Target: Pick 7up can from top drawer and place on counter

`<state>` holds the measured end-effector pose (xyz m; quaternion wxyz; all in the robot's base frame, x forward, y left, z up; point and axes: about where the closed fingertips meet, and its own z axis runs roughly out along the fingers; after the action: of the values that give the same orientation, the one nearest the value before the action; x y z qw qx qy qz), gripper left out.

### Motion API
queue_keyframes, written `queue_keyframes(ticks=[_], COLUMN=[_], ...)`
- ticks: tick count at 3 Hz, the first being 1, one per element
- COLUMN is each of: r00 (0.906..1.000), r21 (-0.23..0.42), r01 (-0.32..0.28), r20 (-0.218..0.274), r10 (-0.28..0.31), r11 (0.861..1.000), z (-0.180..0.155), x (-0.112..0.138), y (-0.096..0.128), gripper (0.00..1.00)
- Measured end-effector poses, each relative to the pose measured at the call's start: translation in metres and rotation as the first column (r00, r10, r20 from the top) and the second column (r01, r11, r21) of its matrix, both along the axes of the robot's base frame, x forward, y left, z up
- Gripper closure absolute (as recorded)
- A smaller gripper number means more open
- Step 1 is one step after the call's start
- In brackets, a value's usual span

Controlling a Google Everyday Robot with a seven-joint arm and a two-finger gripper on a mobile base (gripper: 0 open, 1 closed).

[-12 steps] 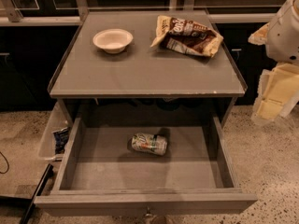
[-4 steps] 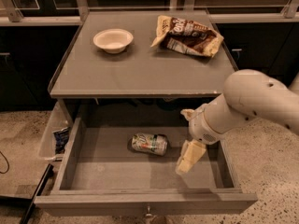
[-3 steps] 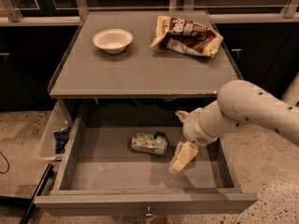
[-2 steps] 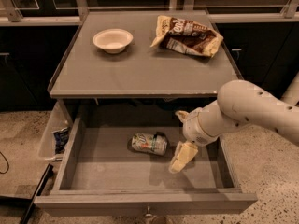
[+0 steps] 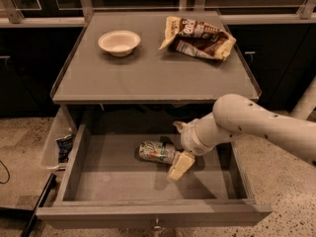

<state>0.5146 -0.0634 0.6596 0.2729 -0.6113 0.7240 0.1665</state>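
Note:
The 7up can point(image 5: 156, 151) lies on its side on the bottom of the open top drawer point(image 5: 98, 181), near the middle. My gripper point(image 5: 177, 147) reaches into the drawer from the right on a cream arm and sits at the can's right end. It is open, with one finger point(image 5: 180, 165) in front of the can and the other tip point(image 5: 177, 126) behind it. The fingers do not close on the can. The counter point(image 5: 148, 78) is the grey top above the drawer.
A white bowl point(image 5: 119, 42) stands at the counter's back left. A brown-and-cream snack bag point(image 5: 197, 37) lies at its back right. A clear bin point(image 5: 59, 144) with a small packet hangs on the cabinet's left side. Speckled floor surrounds the cabinet.
My arm came in from the right, dropped into the drawer and moved left until the gripper reached the can's right end. The can has not moved.

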Motion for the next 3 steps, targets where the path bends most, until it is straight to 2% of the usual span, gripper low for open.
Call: queue_keyframes(ticks=[2, 3], r00=[0.9972, 0.9956], r21=[0.103, 0.130], r01=[-0.069, -0.085], r20=[-0.020, -0.027], r10=[0.072, 0.090], r11=[0.992, 0.988], z=[-0.028, -0.033], x=[0.026, 0.031], y=[0.037, 0.047], gripper=[0.00, 0.00])
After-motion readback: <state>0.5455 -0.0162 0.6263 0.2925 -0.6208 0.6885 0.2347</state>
